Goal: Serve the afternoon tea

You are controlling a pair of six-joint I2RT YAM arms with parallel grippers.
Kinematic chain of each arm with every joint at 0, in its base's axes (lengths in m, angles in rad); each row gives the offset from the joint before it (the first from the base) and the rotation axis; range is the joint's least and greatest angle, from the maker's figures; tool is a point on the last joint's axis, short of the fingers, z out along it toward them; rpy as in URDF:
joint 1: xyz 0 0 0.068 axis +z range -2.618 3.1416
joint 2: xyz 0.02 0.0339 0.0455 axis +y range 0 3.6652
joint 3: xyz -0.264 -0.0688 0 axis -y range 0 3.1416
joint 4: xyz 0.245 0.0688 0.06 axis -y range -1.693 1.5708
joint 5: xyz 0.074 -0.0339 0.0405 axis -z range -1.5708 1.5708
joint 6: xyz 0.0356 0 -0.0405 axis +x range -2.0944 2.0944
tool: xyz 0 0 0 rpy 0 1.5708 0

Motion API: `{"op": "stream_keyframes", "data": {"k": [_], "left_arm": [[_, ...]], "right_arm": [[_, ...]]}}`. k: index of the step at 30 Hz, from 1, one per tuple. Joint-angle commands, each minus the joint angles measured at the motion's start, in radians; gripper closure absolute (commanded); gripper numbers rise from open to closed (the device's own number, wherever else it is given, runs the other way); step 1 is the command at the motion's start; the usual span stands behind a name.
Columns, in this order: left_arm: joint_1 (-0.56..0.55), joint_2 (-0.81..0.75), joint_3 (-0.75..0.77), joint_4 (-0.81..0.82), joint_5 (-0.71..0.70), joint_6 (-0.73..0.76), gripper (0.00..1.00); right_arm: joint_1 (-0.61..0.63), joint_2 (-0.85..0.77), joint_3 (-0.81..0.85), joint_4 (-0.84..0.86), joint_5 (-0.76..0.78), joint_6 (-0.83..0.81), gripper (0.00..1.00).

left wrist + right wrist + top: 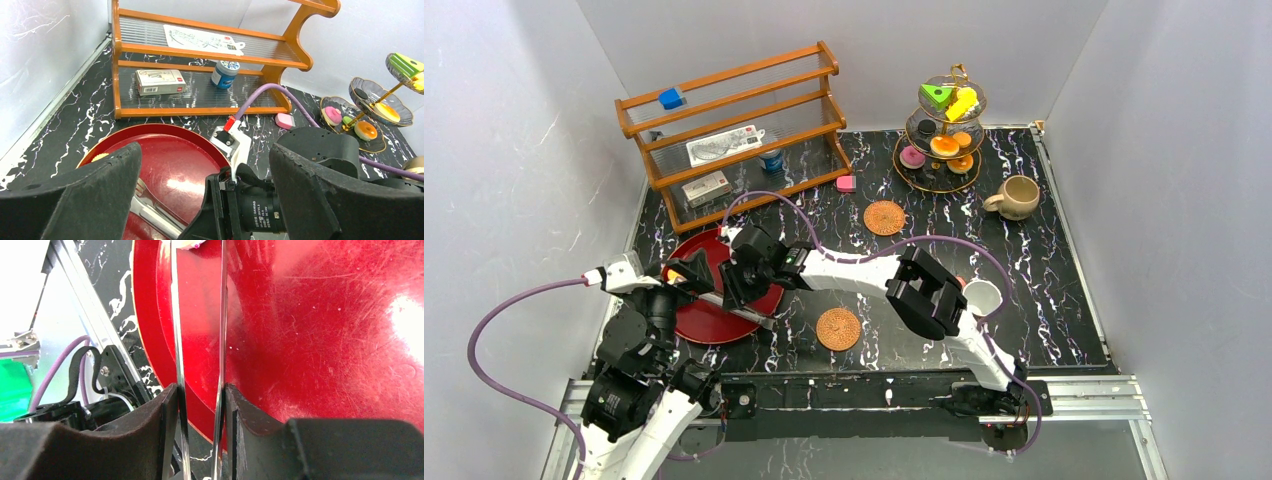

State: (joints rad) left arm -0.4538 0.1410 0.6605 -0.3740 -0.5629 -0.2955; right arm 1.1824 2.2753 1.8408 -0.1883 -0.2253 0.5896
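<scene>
1. A wooden shelf (200,55) stands at the far left of the counter (1044,280). A blue cube (671,98) is seen on its top tier, and white boxes (160,81) and a blue can (224,74) on the tiers below.
2. The left end effector (205,160) is spread wide with nothing gripped, at the left rim of a red plate (699,315).
3. The red plate lies in front of the shelf, and metal tongs (152,214) are held low over it.
4. The right end effector (200,400) is closed narrowly on the 2 arms of the tongs. A small pale pink piece (186,244) is seen at the tong tips, cut off by the frame edge; what it is cannot be told.
5. 1 woven coaster (838,328) lies near the front edge, just right of the plate. A pink block (846,183) lies by the shelf's right foot, and a 2nd coaster (884,217) lies just right of it.
6. A 3-tier stand (960,72) at the back right carries the pastries. The green wedge (937,95) and yellow piece (964,103) are on top, with a black disc (926,127), the orange cookies (945,145) and the pink donut (912,156) lower down.
7. The white cup (981,296) stands upright beside the right arm, partly hidden by it.
8. The beige mug (1016,197) stands upright right of the stand, with its handle turned left.
</scene>
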Motion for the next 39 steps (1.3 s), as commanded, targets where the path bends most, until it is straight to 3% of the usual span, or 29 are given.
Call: {"op": "stream_keyframes", "data": {"k": [1, 20, 39], "left_arm": [[-0.003, 0.006, 0.001, 0.015, -0.022, 0.007, 0.05], [-0.003, 0.03, 0.008, 0.0, -0.029, -0.001, 0.05], [-0.003, 0.02, 0.008, -0.005, -0.032, -0.006, 0.05]], "right_arm": [[0.003, -0.019, 0.047, -0.026, 0.031, -0.023, 0.59], [-0.011, -0.219, -0.167, 0.066, 0.076, -0.033, 0.62], [-0.141, -0.476, -0.399, 0.084, 0.172, -0.04, 0.63]]}}
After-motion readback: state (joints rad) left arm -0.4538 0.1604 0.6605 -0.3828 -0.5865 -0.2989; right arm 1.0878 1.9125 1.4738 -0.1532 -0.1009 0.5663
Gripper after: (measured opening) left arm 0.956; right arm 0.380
